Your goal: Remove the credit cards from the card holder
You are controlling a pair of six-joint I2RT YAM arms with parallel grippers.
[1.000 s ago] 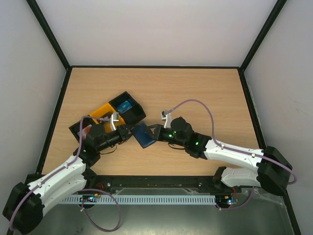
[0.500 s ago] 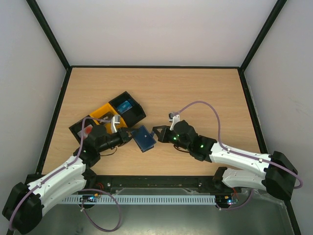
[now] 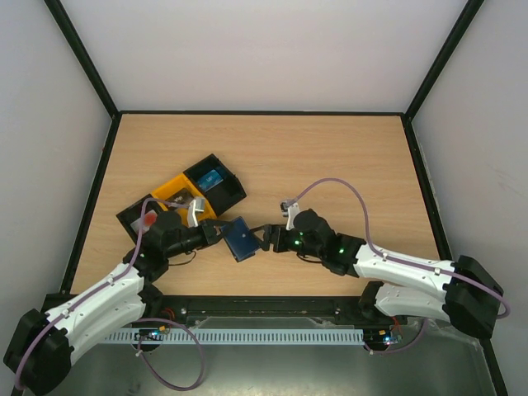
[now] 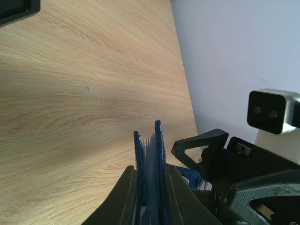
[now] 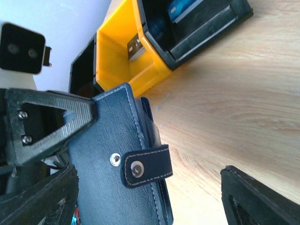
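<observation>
The left gripper's fingers [image 4: 125, 192] are pressed against both faces of the card holder [image 3: 242, 238], clamping it on edge well above the table [image 3: 330, 157]. The left wrist view shows it end-on, its two blue covers slightly apart with thin pale leaves between them. Whether those are cards cannot be told.

The right gripper [image 3: 264, 239] meets the holder from the other side with its fingers spread wide. One triangular finger [image 5: 47, 117] lies against the holder's dark outer cover. The other [image 5: 255, 197] stands well clear over bare wood.

Behind the left gripper [image 3: 221, 234] stands a row of trays, very near the holder. A black tray [image 3: 235, 188] has a blue card [image 3: 213, 177] lying in it. A yellow tray [image 3: 176, 191] sits beside it, and a second black tray [image 3: 130, 216] holds something small and red [image 3: 148, 219].

On the holder's cover the tab clasp [image 5: 152, 157] wraps round the edge and is unfastened, its metal stud [image 5: 137, 168] bare beside it.
</observation>
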